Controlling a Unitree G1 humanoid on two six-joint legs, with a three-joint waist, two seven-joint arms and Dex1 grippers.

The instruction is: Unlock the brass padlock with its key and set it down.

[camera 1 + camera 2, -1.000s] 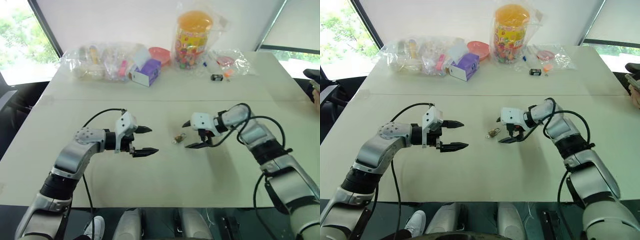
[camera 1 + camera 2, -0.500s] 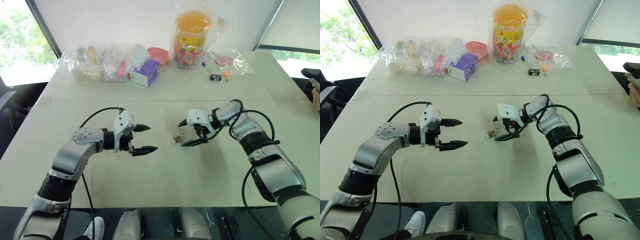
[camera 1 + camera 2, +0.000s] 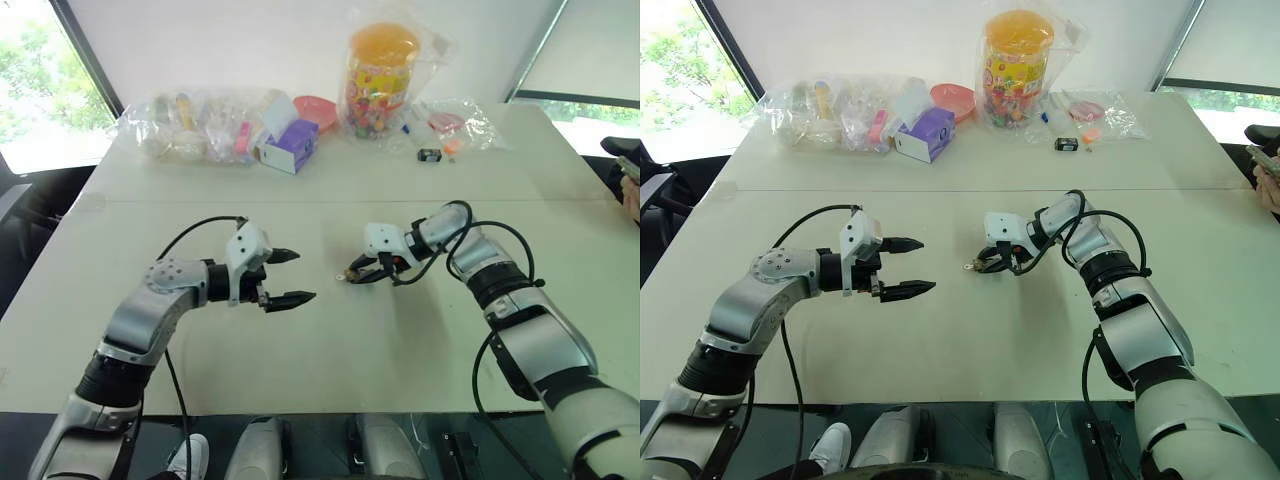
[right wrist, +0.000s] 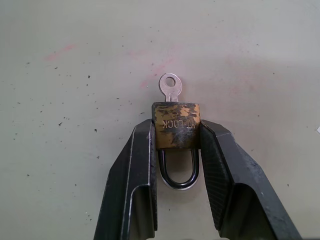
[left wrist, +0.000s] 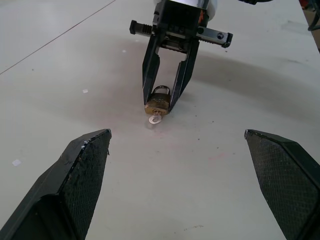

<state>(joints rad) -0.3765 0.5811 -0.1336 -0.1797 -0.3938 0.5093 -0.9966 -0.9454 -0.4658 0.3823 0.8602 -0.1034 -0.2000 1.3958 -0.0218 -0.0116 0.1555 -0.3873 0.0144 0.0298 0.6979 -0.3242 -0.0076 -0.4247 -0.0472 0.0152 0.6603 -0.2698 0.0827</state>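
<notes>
Pale table (image 3: pixel 330 350), bagged clutter along far edge by the window. Head view: right gripper (image 3: pixel 362 272) down at mid-table on the brass padlock (image 3: pixel 352 272); left gripper (image 3: pixel 291 277) hovers beside it, apart, jaws wide, empty. Left wrist view: padlock upright-ish between right fingers (image 5: pixel 150 75), key (image 5: pixel 155 119) poking out toward camera. Right wrist view: both fingers pressed against padlock body sides, shackle between them, key bow beyond.
</notes>
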